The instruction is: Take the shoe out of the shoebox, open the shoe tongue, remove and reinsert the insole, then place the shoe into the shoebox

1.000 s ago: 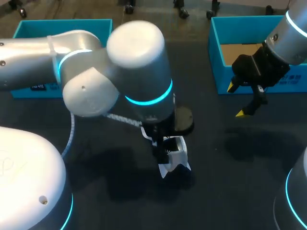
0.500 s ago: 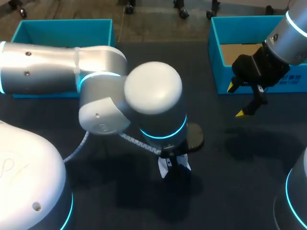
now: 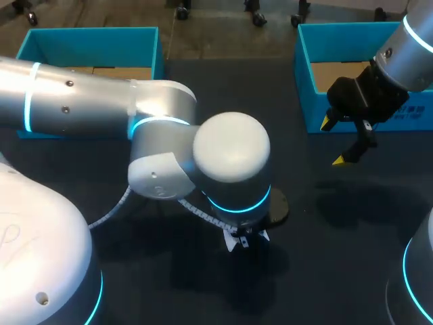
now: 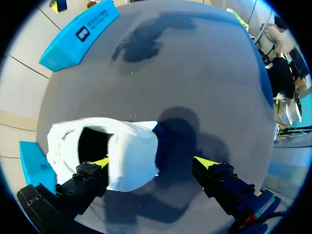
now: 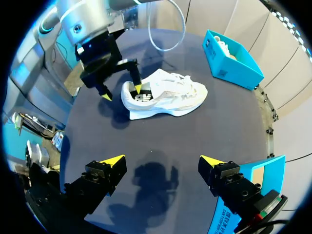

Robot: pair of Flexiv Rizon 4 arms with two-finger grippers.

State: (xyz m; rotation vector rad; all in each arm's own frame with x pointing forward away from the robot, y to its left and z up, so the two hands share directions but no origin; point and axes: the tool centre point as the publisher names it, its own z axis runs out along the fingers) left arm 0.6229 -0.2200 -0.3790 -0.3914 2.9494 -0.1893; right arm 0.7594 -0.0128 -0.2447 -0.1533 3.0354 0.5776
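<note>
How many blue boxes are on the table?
2. The left box sits at the far edge behind my left arm; the right box sits opposite, by my right tool. The arm could hide more.

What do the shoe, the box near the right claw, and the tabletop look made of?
Shoe: white and matte, probably a mesh or synthetic upper on a thicker foam-like sole.
Box: cardboard, with a blue outer face and a bare brown floor inside.
Tabletop: dark and matte, maybe a cloth or rubber mat; I cannot tell which.
</note>
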